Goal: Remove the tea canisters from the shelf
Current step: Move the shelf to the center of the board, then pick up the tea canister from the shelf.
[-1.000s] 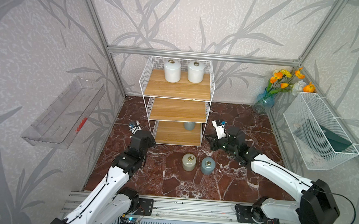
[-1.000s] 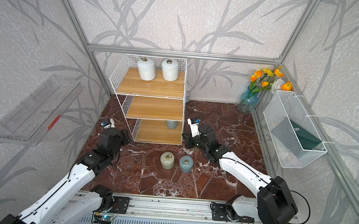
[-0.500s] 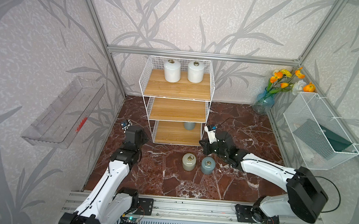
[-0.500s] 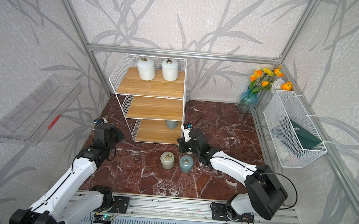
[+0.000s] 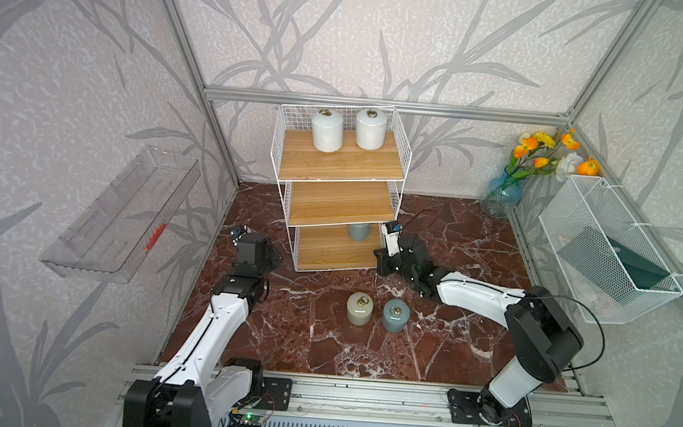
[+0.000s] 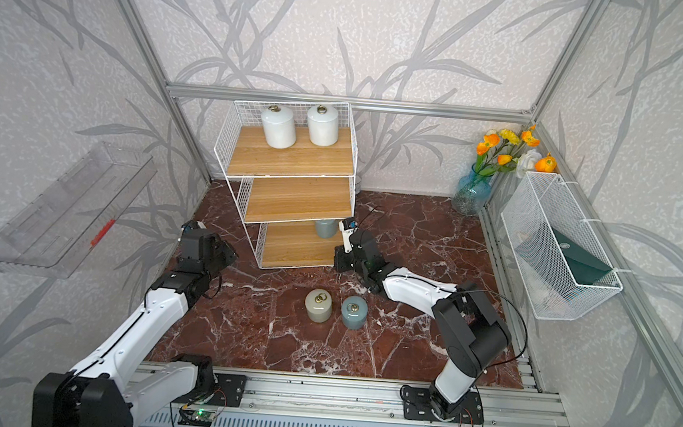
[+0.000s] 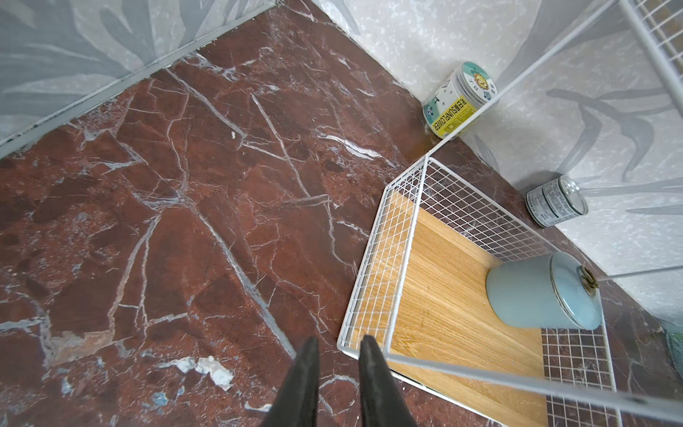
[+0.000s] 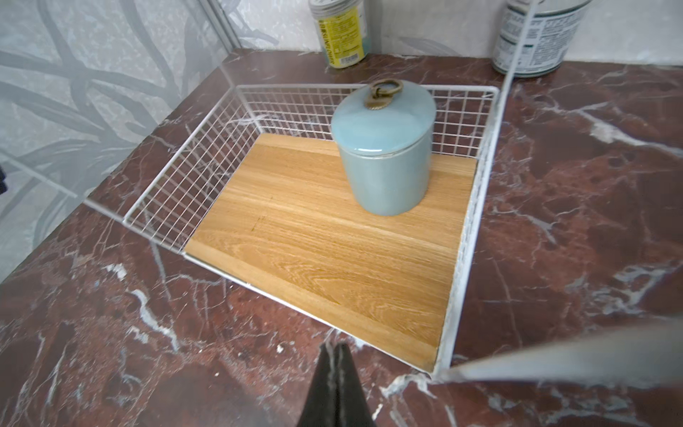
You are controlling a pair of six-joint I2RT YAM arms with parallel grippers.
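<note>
Two tea canisters, the beige canister (image 5: 359, 308) and a blue-grey canister (image 5: 395, 316), stand cleared on the bench (image 5: 300, 344), so our right gripper (image 8: 334, 347), pressed together and empty, faces the bottom-board canister (image 8: 384, 148) in the shelf (image 5: 340, 202), our left gripper (image 7: 339, 341) barely parted and empty alongside, white canisters (image 5: 326, 131) waiting topmost.

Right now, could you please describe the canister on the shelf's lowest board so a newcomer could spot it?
Find the tall white wire shelf at the back wall. On its lowest board stands a blue-grey canister. Unlike the white canisters on top, it has its tier to itself.
</note>
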